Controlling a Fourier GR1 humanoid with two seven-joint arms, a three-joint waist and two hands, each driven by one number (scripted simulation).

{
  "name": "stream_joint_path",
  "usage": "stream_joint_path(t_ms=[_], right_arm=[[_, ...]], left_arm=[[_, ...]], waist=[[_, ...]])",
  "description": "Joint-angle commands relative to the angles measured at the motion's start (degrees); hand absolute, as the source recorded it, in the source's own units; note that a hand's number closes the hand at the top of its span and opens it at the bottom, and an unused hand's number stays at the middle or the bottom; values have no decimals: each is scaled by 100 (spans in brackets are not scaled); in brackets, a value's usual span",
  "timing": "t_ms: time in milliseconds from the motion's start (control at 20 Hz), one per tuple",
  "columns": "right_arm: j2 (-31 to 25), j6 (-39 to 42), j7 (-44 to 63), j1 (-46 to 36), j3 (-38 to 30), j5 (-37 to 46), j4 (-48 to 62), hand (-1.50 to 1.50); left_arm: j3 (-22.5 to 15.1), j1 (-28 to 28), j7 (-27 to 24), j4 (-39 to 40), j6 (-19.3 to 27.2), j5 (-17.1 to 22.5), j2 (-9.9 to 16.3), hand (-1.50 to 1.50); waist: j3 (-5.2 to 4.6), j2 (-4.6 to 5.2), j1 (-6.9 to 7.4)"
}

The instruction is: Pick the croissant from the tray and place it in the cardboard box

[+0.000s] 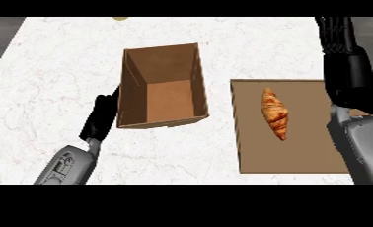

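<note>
croissant (pixel 275 113): lying lengthwise on brown tray (pixel 291 157), untouched
cardboard box (pixel 162 86): open, left of tray, on white bench (pixel 58 73)
left hand (pixel 100 117): fingers straight, together, against box's left wall
right hand (pixel 341 48): upright at right edge beside tray, fingers relaxed, holding nothing
</note>
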Motion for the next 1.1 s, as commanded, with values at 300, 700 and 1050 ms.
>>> stream_joint_path(t_ms=[300,700,1050], right_arm=[[-1529,-205,546,-206,924,2509,1288,-150],[363,-1388,139,-195,496,2674,1862,-150],[-1287,-258,2473,-218,1676,4290,1084,-150]], left_arm=[[625,228,-350,-153,588,-389,569,0],[1042,1056,-696,-650,649,-573,436,0],[848,1377,-476,-1135,771,-537,531,0]], waist=[[-151,-141,170],[78,-176,131],[46,-255,113]])
